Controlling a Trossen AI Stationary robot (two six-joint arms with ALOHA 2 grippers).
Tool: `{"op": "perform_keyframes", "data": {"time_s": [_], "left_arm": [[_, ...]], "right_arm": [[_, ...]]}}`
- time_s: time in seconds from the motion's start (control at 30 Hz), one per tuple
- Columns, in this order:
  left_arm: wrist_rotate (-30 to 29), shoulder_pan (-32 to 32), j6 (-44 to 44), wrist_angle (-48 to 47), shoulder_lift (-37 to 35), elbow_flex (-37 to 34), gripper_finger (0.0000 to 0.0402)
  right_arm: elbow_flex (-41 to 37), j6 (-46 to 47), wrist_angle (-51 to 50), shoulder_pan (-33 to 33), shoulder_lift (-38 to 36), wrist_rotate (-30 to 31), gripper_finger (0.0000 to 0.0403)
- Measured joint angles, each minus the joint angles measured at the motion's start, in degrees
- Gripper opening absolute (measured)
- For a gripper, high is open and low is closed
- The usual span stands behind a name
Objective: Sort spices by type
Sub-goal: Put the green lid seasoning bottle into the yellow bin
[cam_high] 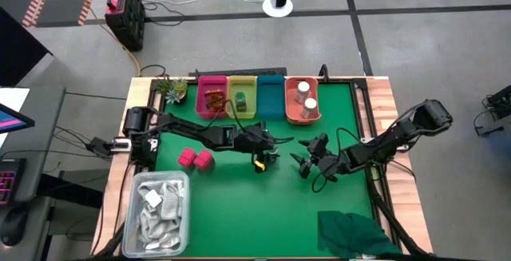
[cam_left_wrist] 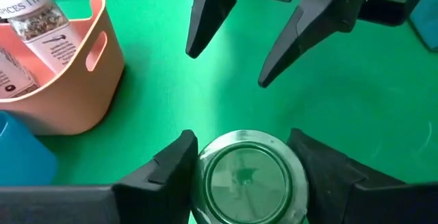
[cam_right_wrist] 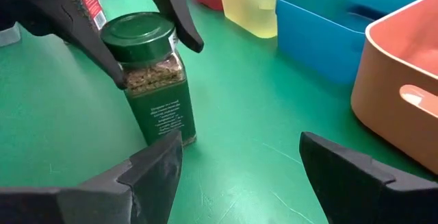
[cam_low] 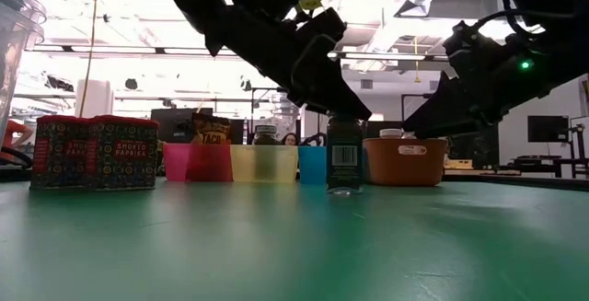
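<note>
A green round jar (cam_right_wrist: pixel 154 80) stands upright on the green table between my two grippers; it also shows in the low view (cam_low: pixel 343 158). My left gripper (cam_high: pixel 261 151) is over it, shut on its cap. My right gripper (cam_high: pixel 310 164) is open and empty, a little to the jar's right, fingers pointing at it. Another green jar (cam_high: pixel 240 100) stands in the yellow bin. Two white-capped jars (cam_high: pixel 306 95) are in the salmon bin, and orange-brown sachets (cam_high: pixel 213 100) in the pink bin. Two pink cube packets (cam_high: pixel 196 159) rest on the table at the left. The small dark packet does not show. My left gripper pinches the jar's green cap (cam_left_wrist: pixel 205 176) between its two fingers, one on each side of the rim. The fingers (cam_right_wrist: pixel 102 53) come slanting down from above and from the table's left. The jar stands upright with its base on the table.
Four bins stand in a row at the far edge: pink, yellow, blue (cam_high: pixel 270 95), salmon. A clear plastic tub (cam_high: pixel 160 209) with white packets is at the near left, a dark green cloth (cam_high: pixel 355 233) at the near right. A small plant (cam_high: pixel 172 89) stands at the far left.
</note>
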Motion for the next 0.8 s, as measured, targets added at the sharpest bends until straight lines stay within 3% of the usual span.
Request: {"op": "perform_keyframes", "data": {"time_s": [0.23,0.4,0.6,0.8], "left_arm": [[1.24,1.84,0.23,-1.62,-1.34,-0.05,0.0192],[1.97,5.6,1.51,-2.5,-9.78,-0.1,0.0192],[2.21,14.43,0.77,-5.93,-19.65,0.02,0.0192],[1.97,26.51,-1.43,-6.1,-20.52,0.13,0.0192]], "right_arm": [[0.0,0.02,0.04,0.02,0.0,-0.12,0.0317],[0.0,0.31,0.54,0.02,0.0,-1.51,0.0317],[0.02,0.48,0.66,0.02,0.0,-1.7,0.0317],[0.02,-0.44,3.32,-0.02,0.0,-2.17,0.0317]]}}
